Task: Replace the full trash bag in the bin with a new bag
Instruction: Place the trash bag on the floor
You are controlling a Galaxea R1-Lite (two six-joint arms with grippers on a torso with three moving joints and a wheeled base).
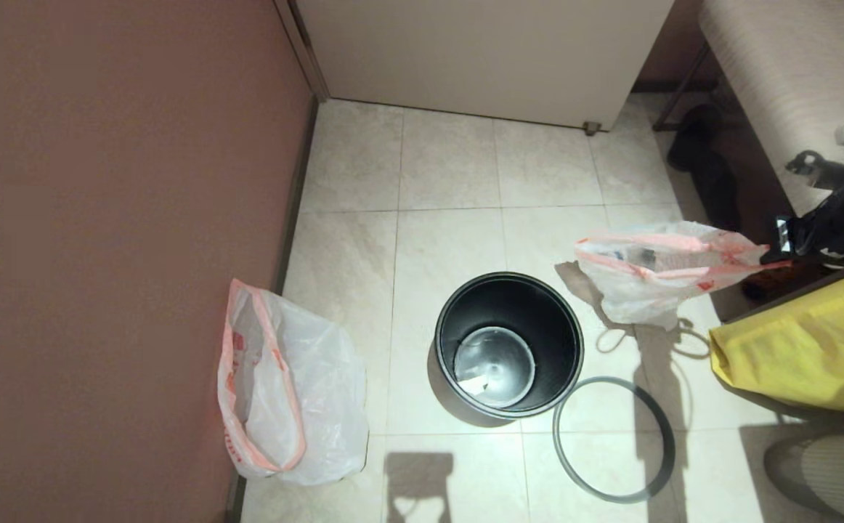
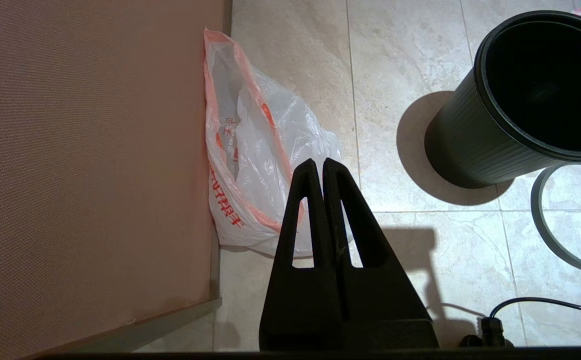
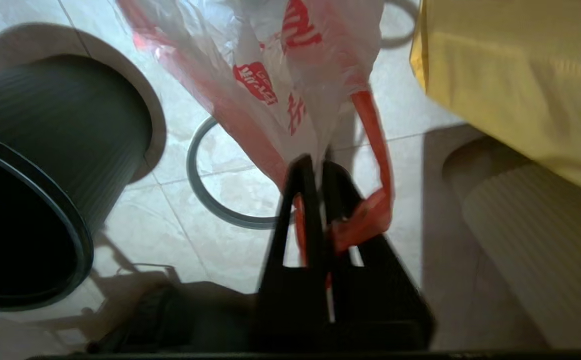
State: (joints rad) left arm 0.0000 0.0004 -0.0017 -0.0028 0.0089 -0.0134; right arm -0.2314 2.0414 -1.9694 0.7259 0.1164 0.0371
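I am carrying the full trash bag (image 1: 658, 272) clear of the bin (image 1: 509, 345). My right gripper (image 3: 319, 167) is clamped on its pink-red rim band, and the bag is hanging at the right of centre in the head view, beside the yellow fabric bag (image 1: 807, 349).

The bin is standing open and unlined in the lower middle, a ribbed black tub with a glossy floor. Its thin grey hoop (image 1: 614, 439) is lying flat on the tiles just beside it, lower right.

Next, I judge, I am setting this load down, then fetching the new bag (image 1: 287, 396), a crumpled thin film slumped against the wall at lower left. My left gripper (image 2: 319, 165) is hovering over it, fingers pressed together on nothing.
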